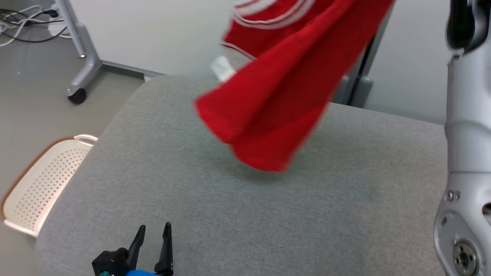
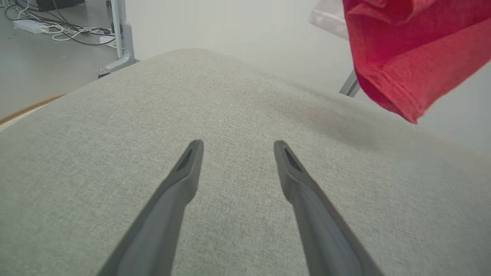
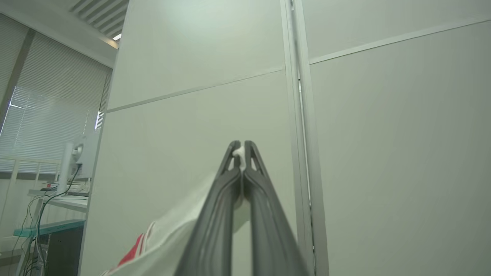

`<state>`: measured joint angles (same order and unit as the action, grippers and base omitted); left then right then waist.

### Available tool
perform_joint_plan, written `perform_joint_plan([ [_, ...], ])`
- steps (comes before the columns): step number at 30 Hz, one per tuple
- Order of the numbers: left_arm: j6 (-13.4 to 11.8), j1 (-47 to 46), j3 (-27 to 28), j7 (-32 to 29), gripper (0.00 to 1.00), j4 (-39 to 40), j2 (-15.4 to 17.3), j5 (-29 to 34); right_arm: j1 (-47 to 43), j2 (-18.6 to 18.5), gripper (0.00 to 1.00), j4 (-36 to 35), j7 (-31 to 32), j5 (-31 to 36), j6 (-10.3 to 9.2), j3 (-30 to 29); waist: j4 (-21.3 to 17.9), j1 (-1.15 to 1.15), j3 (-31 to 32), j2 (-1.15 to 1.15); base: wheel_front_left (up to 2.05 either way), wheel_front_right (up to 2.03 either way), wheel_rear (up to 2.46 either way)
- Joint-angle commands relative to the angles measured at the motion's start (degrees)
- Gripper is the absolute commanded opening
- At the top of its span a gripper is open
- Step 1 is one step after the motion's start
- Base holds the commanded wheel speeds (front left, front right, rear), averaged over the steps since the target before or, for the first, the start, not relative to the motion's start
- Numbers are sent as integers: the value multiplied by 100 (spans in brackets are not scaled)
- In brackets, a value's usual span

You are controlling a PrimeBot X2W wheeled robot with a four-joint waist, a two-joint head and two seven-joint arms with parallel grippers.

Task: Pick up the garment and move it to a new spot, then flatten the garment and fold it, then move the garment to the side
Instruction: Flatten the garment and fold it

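A: So, from the left — the basket (image 1: 42, 184) sits on the floor beside the table (image 1: 230, 222), out of play. What about the left gripper (image 1: 155, 226)?

B: It is spread wide and empty, low over the table's near edge. It looks free to help.

A: And the garment (image 1: 276, 103)?

B: It hangs in the air over the table's far middle, red with white stripes. Its lowest corner is close above the grey top; whether it touches cannot be told. The edges are blurred, so it is likely swinging.

A: Held by what?

B: By the right gripper (image 3: 240, 147), raised high. Its fingers are pressed together on a white bit of the garment's edge.

A: So this looks like the carry to a new spot. How should the robot do it well?

B: Probably with a tight pinch and a slow move, so the swing dies out. Then it should lower the garment so the hanging corner lands first and the rest is drawn out flat behind it — not dropped in a heap. The left gripper could take a second corner for the spreading.
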<state>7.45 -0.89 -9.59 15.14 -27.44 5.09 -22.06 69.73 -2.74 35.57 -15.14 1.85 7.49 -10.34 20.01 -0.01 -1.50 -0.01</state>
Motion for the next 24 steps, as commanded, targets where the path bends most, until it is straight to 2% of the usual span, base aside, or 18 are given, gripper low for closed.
perform_joint_plan([
  [1, 5, 16, 29, -2, 100, 29, -10, 45, -420, -29, 0, 99, 1, 216, 0, -247, -110, 1, -9, 1, 0, 0, 0],
  [4, 5, -21, 59, -1, 100, 72, 34, 10, -1105, -24, 0, 255, 0, 624, 0, -727, -330, 1, -110, 1, 0, 0, 0],
  [8, 5, -119, 4, -2, 100, 128, 171, -63, -2271, -20, 0, 526, -1, 831, 0, -1292, -586, 1, -297, 1, 0, 0, 0],
  [13, 5, -223, -143, -1, 100, 232, 393, -174, -3424, -32, 0, 811, -9, 491, 0, -1628, -845, 1, -494, 1, 0, 0, 0],
  [16, 5, -258, -169, -1, 100, 303, 517, -248, -3925, -27, 0, 843, -8, 222, 0, -1561, -1034, 1, -556, 1, 0, 0, 0],
  [17, 5, -265, -196, -1, 100, 324, 539, -264, -4048, -26, 18, 823, -9, 142, 0, -1512, -1092, 1, -564, 1, 0, 0, 0],
  [18, 5, -265, -215, -1, 100, 347, 564, -273, -4159, -24, 41, 884, -7, 6, 0, -1448, -1166, 1, -567, 1, 0, 0, 0],
  [19, 5, -271, -261, -2, 100, 366, 582, -283, -4251, -25, 98, 911, -9, -139, 0, -1398, -1227, 1, -565, 1, 0, 0, 0],
  [24, 6, -297, -428, -1, 100, 397, 588, -322, -4670, -28, 100, 450, -8, -582, 1, -756, -1590, 1, -530, 1, 0, 0, 0],
])
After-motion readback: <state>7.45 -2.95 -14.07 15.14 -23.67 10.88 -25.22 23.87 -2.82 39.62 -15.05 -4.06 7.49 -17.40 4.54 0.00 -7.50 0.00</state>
